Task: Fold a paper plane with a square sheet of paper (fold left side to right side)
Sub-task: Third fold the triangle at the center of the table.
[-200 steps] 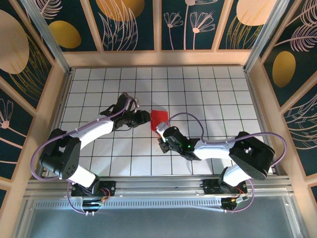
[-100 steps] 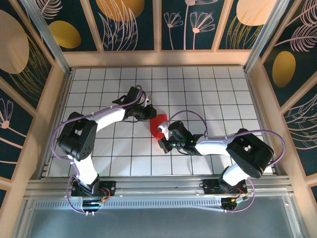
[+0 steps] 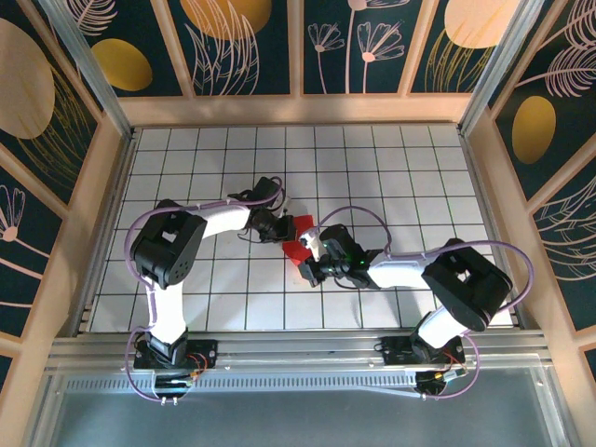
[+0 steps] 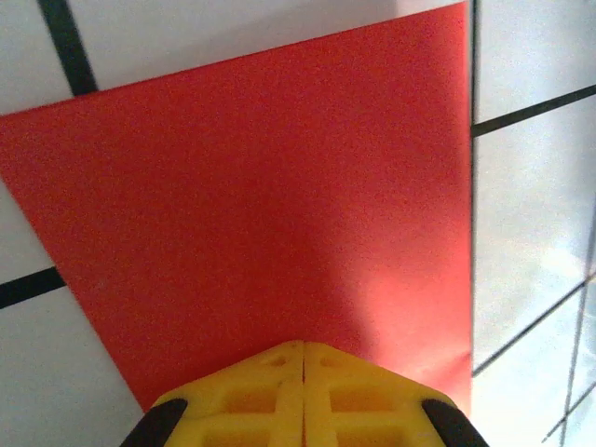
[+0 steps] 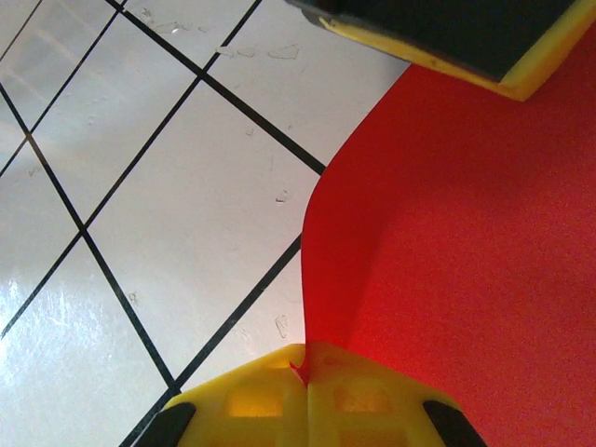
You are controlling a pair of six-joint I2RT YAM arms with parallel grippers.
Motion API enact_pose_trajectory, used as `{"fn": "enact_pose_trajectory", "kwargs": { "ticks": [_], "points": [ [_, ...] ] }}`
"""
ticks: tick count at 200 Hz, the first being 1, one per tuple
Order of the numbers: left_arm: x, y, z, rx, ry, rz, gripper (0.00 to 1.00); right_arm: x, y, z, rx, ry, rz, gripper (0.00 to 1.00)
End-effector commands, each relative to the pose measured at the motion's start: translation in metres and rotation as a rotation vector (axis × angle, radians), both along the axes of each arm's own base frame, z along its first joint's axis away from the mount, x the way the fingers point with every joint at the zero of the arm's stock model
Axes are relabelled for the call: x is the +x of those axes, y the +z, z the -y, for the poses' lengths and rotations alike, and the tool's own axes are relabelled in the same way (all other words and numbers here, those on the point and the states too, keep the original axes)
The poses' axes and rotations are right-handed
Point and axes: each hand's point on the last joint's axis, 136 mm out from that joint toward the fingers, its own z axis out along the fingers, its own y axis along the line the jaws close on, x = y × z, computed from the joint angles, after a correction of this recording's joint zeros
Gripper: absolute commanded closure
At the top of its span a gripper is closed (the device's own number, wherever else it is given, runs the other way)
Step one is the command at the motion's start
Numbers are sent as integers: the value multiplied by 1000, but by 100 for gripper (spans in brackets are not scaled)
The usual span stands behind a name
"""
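White tiles ruled with black lines make up the surface, walled by dark panels painted with gold leaves. Near its middle the red sheet of paper sits between the two grippers, which face each other close together. The left gripper has its yellow tips pressed together over the sheet, in from its edges, and in the left wrist view the paper spreads flat straight ahead of those tips. The right gripper is closed on the sheet. In its wrist view the paper curves up ahead and to the right of the pinching tips, with bare tiles to their left.
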Motion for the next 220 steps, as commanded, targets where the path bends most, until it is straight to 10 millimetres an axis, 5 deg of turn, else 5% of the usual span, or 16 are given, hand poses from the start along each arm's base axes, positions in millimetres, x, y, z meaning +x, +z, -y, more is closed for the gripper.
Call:
{"fn": "enact_pose_trajectory", "kwargs": {
  "ticks": [1, 220],
  "points": [
    [0, -10, -3, 62, -21, -2, 94, 2, 0, -2, 18, -6, -36, 100],
    [-4, -23, -7, 141, -30, 2, 99, 52, -16, 29, -109, -199, -99, 100]
  ]
}}
